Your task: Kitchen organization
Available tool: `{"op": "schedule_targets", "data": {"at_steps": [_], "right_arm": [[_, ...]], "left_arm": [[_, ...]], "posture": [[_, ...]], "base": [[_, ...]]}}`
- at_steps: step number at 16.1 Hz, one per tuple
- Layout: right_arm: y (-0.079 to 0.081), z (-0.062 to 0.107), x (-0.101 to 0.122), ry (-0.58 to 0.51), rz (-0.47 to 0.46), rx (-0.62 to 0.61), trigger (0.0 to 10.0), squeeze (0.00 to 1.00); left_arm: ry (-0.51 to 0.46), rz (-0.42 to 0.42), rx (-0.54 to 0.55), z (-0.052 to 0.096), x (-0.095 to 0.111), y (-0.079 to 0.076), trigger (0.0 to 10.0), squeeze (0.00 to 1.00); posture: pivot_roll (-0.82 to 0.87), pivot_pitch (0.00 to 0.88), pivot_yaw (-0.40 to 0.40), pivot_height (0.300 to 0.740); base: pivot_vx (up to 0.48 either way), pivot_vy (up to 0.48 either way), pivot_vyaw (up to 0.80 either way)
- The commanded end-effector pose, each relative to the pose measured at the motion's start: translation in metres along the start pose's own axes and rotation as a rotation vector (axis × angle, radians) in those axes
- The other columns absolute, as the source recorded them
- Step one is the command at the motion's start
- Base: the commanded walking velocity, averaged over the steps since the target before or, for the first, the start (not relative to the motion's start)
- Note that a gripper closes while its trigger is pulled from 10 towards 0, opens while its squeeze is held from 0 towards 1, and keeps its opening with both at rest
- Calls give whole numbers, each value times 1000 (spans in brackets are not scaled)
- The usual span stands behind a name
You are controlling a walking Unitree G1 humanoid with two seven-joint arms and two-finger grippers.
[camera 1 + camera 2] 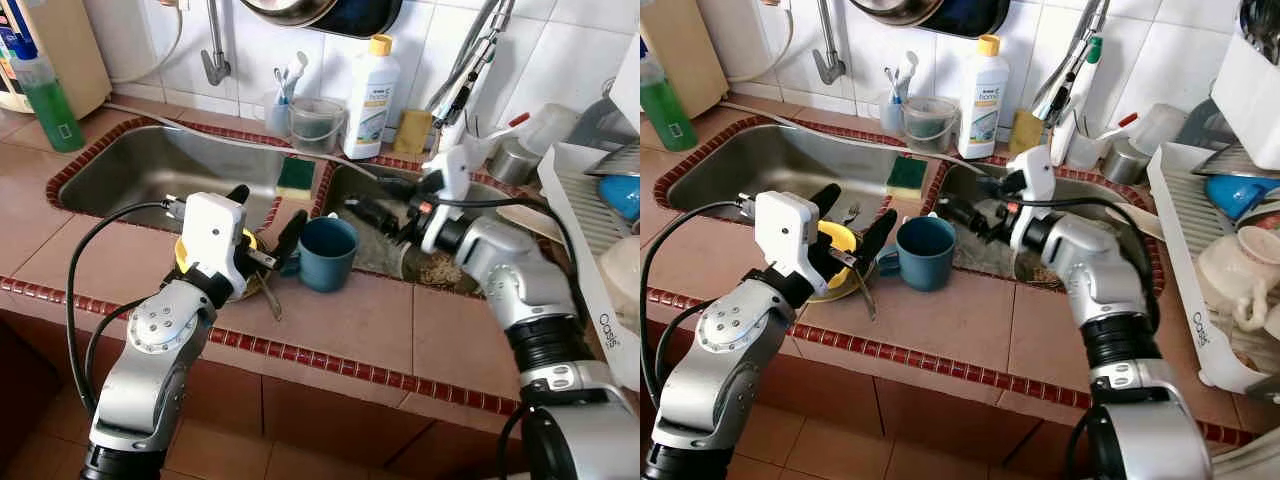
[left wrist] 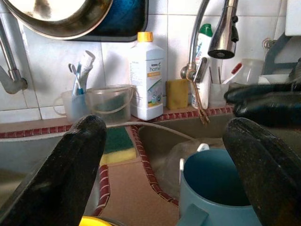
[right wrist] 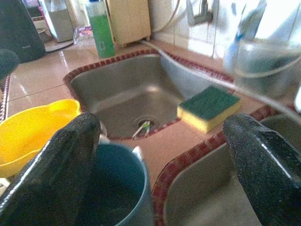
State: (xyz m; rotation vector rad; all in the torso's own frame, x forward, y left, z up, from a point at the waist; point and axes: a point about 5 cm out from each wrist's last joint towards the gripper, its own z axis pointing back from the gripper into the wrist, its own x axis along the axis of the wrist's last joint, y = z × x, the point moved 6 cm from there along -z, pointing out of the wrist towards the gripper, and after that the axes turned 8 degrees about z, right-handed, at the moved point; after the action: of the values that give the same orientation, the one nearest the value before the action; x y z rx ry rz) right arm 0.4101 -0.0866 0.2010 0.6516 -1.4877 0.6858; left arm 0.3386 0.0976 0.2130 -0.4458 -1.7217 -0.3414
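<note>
Standing upright on the tiled counter (image 1: 400, 330) between the two sink basins, the blue mug (image 1: 327, 252) has its mouth facing up and its handle turned toward the robot's left, where the left gripper (image 1: 265, 225) sits. Its long axis is vertical. Nothing shows inside it in either wrist view.

The left gripper is spread wide with nothing between its fingers (image 2: 70, 165) — one finger reaches close to the mug's handle side, the other stands over the left basin's (image 1: 160, 170) front rim. Just beneath that gripper a yellow bowl (image 1: 840, 245) rests on the counter edge, with a piece of cutlery (image 1: 268, 295) lying across the tiles beside it.

The right gripper (image 1: 385, 200) hangs over the right basin (image 1: 400, 250), just beyond the mug, fingers also apart and empty, aimed toward the mug and the left basin.

On the strip dividing the basins, behind the mug, lies a green-and-yellow sponge (image 1: 295, 178). Toward the robot, the tiles in front of the mug are bare up to the red-trimmed counter edge. Behind, along the wall, stand a clear tub (image 1: 315, 125), a white bottle (image 1: 370, 95) and a tap (image 1: 470, 60); a dish rack (image 1: 590, 220) crowds the right side — a green bottle (image 1: 45, 95) stands far left.
</note>
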Motion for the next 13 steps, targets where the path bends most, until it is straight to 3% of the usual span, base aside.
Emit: {"op": "schedule_targets", "data": {"at_steps": [1, 7, 13], "right_arm": [[1, 0, -6, 25, -60, 16, 10000, 0], [10, 8, -10, 106, -249, 114, 10000, 0], [6, 11, -10, 163, -354, 107, 10000, 0]], "left_arm": [[-5, -6, -20, -1, 3, -8, 10000, 0], [-1, -1, -17, 2, 1, -10, 10000, 0], [2, 5, -9, 3, 0, -11, 10000, 0]], "posture": [[-99, 65, -65, 740], [-95, 77, -77, 740], [-96, 80, -85, 740]], "base": [[0, 0, 0], [0, 0, 0], [0, 0, 0]]}}
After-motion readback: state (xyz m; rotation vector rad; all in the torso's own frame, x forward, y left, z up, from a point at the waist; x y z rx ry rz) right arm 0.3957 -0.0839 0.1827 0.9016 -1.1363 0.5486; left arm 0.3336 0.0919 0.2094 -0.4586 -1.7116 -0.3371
